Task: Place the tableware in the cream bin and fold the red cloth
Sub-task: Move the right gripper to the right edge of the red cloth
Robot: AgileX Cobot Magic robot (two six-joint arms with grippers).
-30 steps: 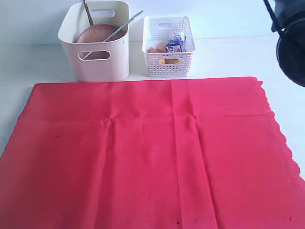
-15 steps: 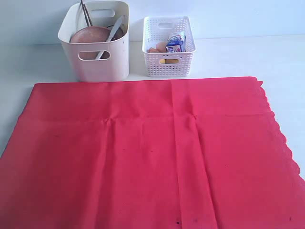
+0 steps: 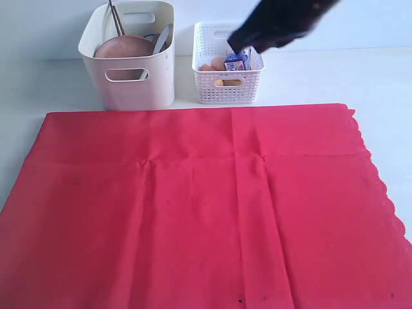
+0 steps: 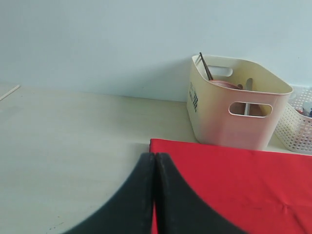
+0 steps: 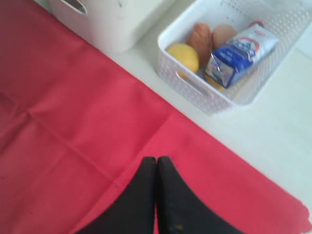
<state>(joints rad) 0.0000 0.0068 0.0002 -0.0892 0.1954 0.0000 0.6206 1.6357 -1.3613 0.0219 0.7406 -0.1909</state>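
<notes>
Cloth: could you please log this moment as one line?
bin: plate, chopsticks inside | cloth: flat, unfolded | left pincer: shut, empty | right pincer: shut, empty

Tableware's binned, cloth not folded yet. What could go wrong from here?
1. Left fingers and right fingers are shut and empty; unopened, they would likely bunch the red cloth, not pinch it.
2. Its far edge lies close to the cream bin and white basket; lifting it may nudge them.
3. Chopsticks stand above the bin's rim; a low arm pass could catch them.
</notes>
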